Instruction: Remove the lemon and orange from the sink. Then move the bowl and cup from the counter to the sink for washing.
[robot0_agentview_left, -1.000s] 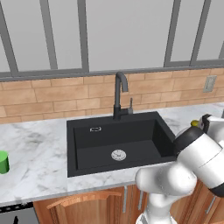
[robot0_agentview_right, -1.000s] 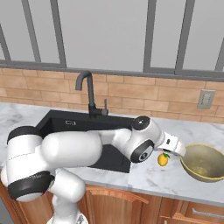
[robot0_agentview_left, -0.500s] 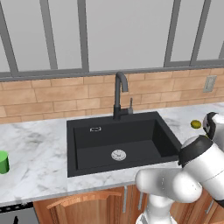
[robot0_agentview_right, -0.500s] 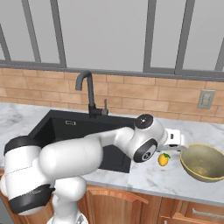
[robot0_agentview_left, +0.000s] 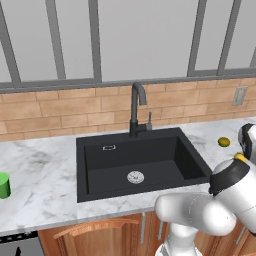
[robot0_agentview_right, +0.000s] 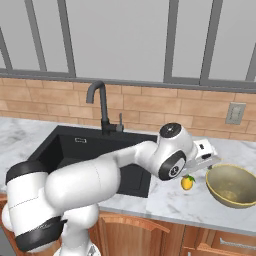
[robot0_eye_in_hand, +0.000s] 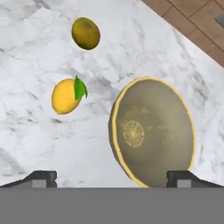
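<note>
Bare marble lies around the bowl; only the lemon and orange crowd one side of it.

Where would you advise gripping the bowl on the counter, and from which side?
Grip the bowl by its thin pale rim, coming from above. It sits upright and looks too wide to span, so one finger inside and one outside probably works. The open gripper hovers above it.

bowl clipped at right edge
</note>
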